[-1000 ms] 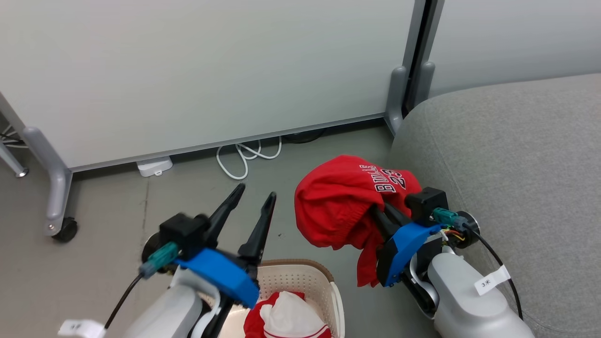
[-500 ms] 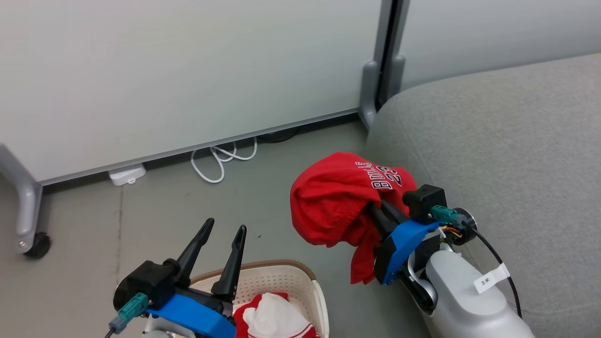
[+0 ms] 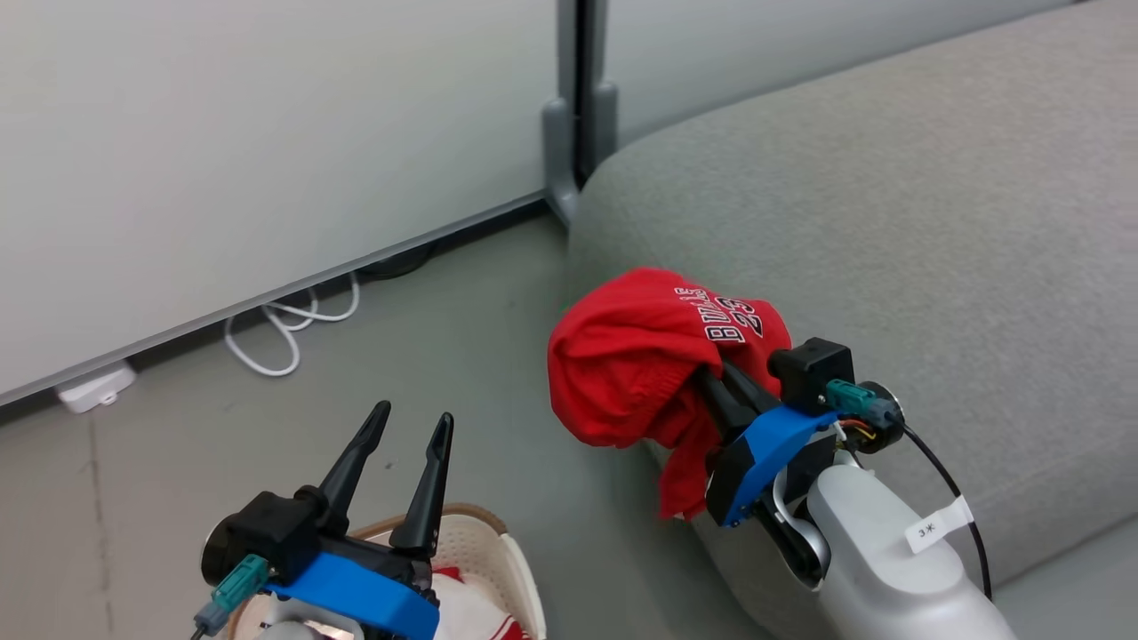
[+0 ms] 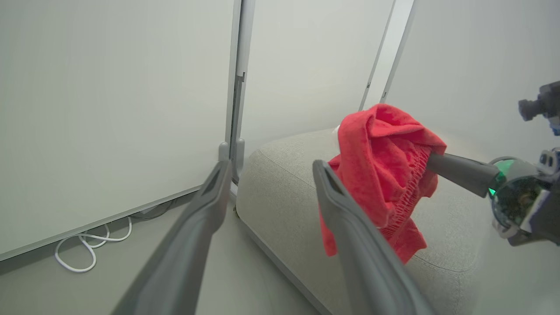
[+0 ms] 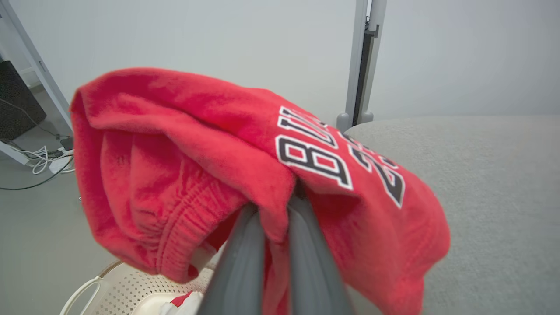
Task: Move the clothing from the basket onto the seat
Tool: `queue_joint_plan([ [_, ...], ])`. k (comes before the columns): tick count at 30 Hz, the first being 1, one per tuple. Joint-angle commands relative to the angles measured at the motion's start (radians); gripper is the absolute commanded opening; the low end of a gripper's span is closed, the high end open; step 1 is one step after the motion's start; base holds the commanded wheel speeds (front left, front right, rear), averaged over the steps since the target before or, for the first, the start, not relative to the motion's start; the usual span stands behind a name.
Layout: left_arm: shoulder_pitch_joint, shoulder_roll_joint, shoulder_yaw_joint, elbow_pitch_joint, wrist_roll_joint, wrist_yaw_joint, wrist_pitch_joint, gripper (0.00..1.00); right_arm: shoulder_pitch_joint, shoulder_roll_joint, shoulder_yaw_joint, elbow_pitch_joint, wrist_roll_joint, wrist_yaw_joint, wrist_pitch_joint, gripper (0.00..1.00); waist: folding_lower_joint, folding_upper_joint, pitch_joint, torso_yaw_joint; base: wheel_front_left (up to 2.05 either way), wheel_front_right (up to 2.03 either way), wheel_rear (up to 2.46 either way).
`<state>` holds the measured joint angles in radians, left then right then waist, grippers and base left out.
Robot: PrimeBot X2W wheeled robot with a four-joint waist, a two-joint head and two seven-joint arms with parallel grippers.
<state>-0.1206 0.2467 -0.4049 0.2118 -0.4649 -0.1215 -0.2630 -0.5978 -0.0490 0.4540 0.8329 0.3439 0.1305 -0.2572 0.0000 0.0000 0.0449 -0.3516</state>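
Note:
A red garment with white lettering (image 3: 640, 356) hangs bunched from my right gripper (image 3: 702, 378), which is shut on it, its fingertips buried in the cloth. It hovers at the left edge of the grey seat (image 3: 889, 196), over the seat's rounded corner. In the right wrist view the garment (image 5: 197, 153) drapes over my shut fingers (image 5: 245, 253), with the seat (image 5: 481, 175) behind. My left gripper (image 3: 413, 411) stands open with nothing in it above the cream basket (image 3: 511, 556), where a red and white garment (image 3: 471, 613) lies. The left wrist view shows the held garment (image 4: 385, 166) past my open fingers (image 4: 197, 218).
Grey floor lies between the basket and the seat. White partition panels with a grey post (image 3: 578, 107) stand behind. A looped white cable (image 3: 284, 329) and a white plug block (image 3: 93, 387) lie on the floor by the panel's foot.
The camera has swung right, bringing more of the seat into view. The held red garment, earlier over the floor, now overlaps the seat's edge. My left gripper sank lower, still open.

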Motion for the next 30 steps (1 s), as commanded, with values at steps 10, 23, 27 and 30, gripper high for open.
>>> queue_joint_plan([
  [10, 0.005, 0.011, 0.014, 0.001, 0.017, -0.010, -0.003, 1.00, 0.051, -0.002, -0.029, -0.054, -0.010, 0.000, -0.007, 0.00, 0.0000, 0.0000, 0.035, -0.148, 0.00, 0.00, 0.00],
  [23, -0.031, 0.027, -0.024, 0.022, 0.011, -0.009, -0.003, 1.00, 0.083, -0.002, -0.079, -0.099, -0.020, 0.000, -0.007, 0.00, 0.0000, 0.0000, 0.069, -0.190, 0.00, 0.00, 0.00],
  [27, -0.028, 0.031, -0.030, 0.023, 0.010, -0.009, -0.003, 1.00, 0.086, -0.002, -0.085, -0.102, -0.021, 0.000, -0.008, 0.00, 0.0000, 0.0000, 0.069, -0.189, 0.00, 0.00, 0.00],
  [30, -0.022, 0.031, -0.029, 0.018, 0.019, -0.009, -0.003, 1.00, 0.080, -0.002, -0.099, -0.103, -0.005, 0.000, -0.007, 0.00, 0.0000, 0.0000, 0.082, -0.176, 0.00, 0.00, 0.00],
])
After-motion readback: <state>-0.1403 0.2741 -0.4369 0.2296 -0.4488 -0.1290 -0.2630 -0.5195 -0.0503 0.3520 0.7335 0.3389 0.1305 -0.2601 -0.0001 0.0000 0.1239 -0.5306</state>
